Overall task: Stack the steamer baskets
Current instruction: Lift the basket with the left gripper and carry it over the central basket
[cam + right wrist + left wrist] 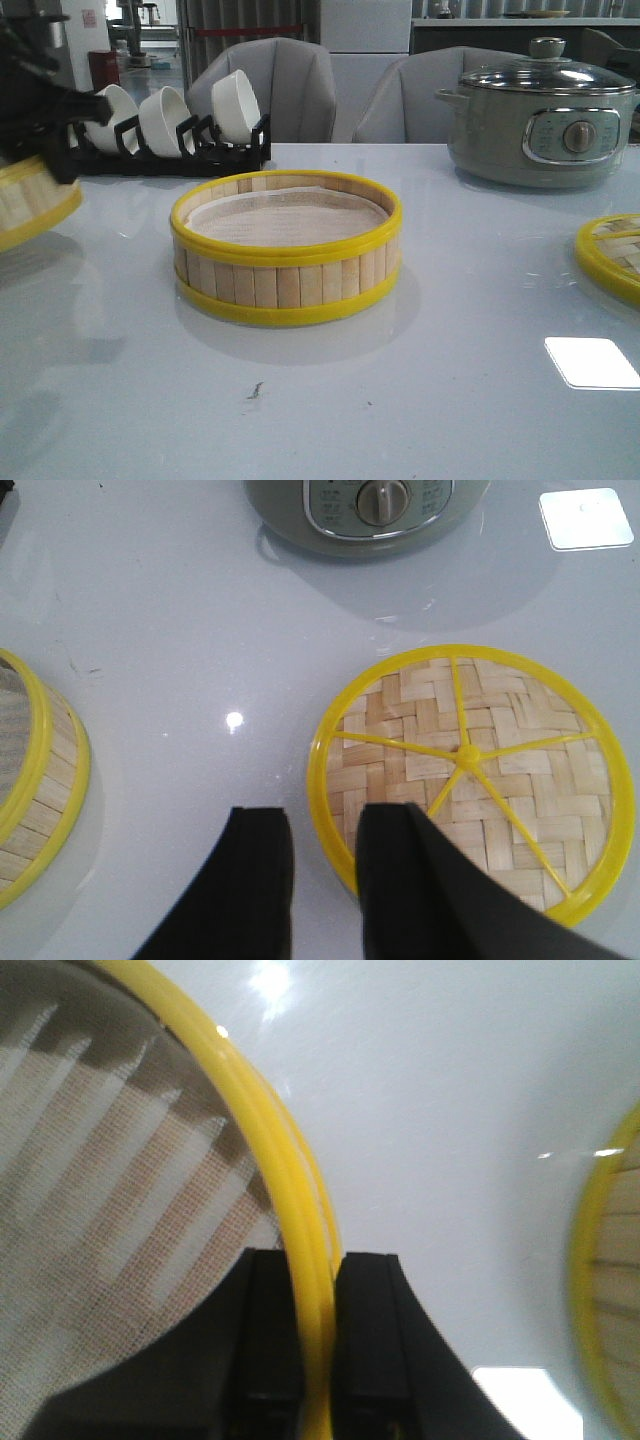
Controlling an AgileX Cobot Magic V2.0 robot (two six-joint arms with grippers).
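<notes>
One steamer basket (287,250) stands on the table's middle, its whitish liner showing inside. A second steamer basket (28,200) is half out of view at the left edge, tilted, with a shadow on the table under it. My left gripper (320,1255) is shut on that basket's yellow rim (285,1160), one finger inside and one outside the wall. The standing basket shows beside it (612,1280). My right gripper (325,820) is open above the table at the right, its fingers high over the woven lid, holding nothing.
A grey-green electric pot (545,110) with a glass lid stands at the back right. A black rack with white bowls (175,130) sits at the back left. The woven lid (612,255) lies at the right edge. Grey chairs stand behind the table.
</notes>
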